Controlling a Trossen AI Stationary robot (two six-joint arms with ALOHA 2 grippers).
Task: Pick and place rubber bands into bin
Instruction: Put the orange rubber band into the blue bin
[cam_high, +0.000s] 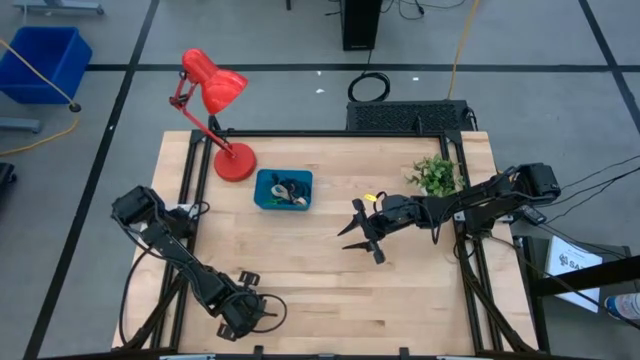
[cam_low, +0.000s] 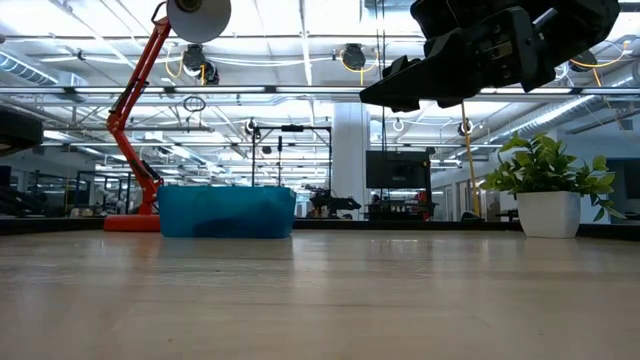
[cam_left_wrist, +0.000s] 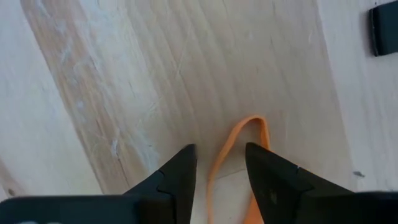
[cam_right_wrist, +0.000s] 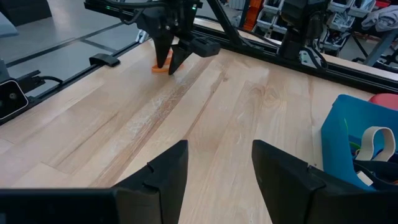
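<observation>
An orange rubber band (cam_left_wrist: 231, 142) lies flat on the wooden table near its front left corner. My left gripper (cam_left_wrist: 221, 152) points down over it, open, with its fingertips at the band (cam_right_wrist: 160, 68). The teal bin (cam_high: 263, 190) stands at the table's far middle, beside the red lamp's base, and holds several rubber bands (cam_high: 291, 189), among them a tan loop (cam_right_wrist: 375, 139). My right gripper (cam_high: 361, 238) hangs open above the table's middle, right of the bin (cam_right_wrist: 346, 140), with nothing between its fingers (cam_right_wrist: 219, 152). My left gripper comes at the orange band from above, fingers pointing down. One strand of the loop (cam_left_wrist: 219, 163) runs through the gap between the fingers, and the other strand (cam_left_wrist: 266, 132) passes out of sight at one finger (cam_left_wrist: 268, 171). I cannot tell whether a finger touches the band.
A red desk lamp (cam_high: 214, 92) stands at the far left with its base (cam_high: 235, 162) left of the bin. A small potted plant (cam_high: 435, 175) sits at the far right. Bare wood lies between the left gripper and the bin.
</observation>
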